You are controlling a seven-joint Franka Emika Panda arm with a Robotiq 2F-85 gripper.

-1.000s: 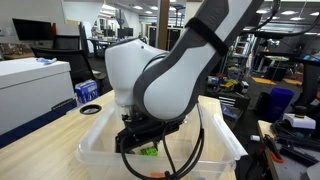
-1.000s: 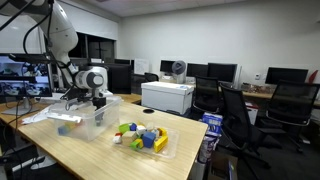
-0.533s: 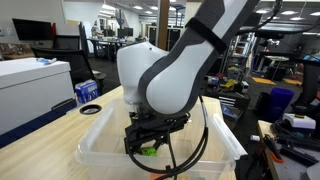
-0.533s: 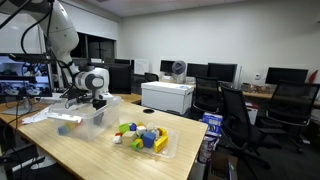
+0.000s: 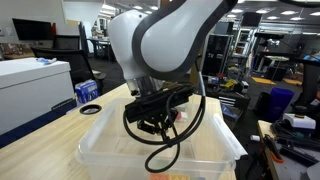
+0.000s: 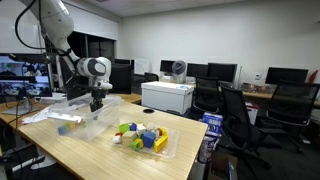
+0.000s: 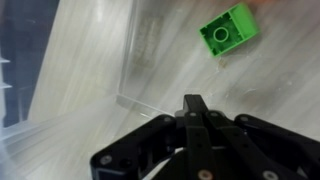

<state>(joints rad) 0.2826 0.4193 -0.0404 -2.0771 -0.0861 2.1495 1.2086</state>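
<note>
Gripper (image 7: 195, 102) clenched tight, fingertips meeting w/ nothing between. Green block (image 7: 230, 28) lies past the tips, off to one side, loose on the floor of clear bin (image 5: 100, 152) below the jaws. Step, as I read it: grasp at block, empty grip. Next calls for jaws opened, re-centred over block, lowered. Beyond bin: tray (image 6: 176, 146) w/ coloured blocks (image 6: 140, 135).

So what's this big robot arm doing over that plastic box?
A white robot arm hangs over a clear plastic bin on a wooden table. Its black gripper is shut, seemingly on nothing; a green toy brick lies loose on the bin's floor, apart from it. A tray of coloured blocks stands nearby.
</note>
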